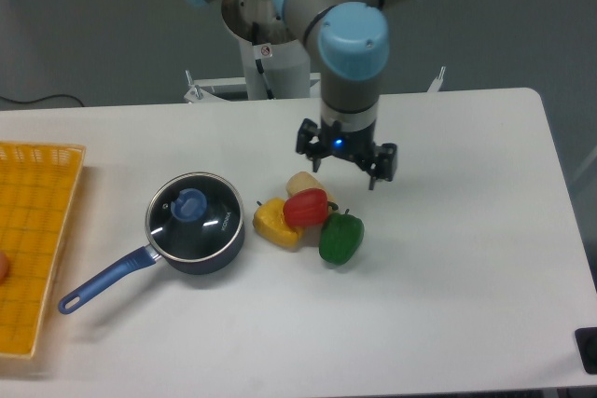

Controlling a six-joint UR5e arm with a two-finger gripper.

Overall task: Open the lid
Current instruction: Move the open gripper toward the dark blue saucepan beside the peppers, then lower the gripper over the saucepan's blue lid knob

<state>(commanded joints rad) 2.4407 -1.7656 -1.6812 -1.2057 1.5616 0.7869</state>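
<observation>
The lid (195, 216), round dark glass with a metal rim and a blue knob (191, 203), sits closed on the dark blue saucepan (215, 253), whose long blue handle (104, 281) points to the front left. My gripper (347, 160) is open and empty, above the table just behind the peppers, well to the right of the lid. Its two black fingers (383, 163) stand spread apart.
A red pepper (306, 208), a green pepper (340, 237), a yellow pepper (275, 223) and a pale piece (305, 183) lie clustered right of the pan. An orange basket (33, 240) stands at the left edge. The robot base (275, 44) is at the back.
</observation>
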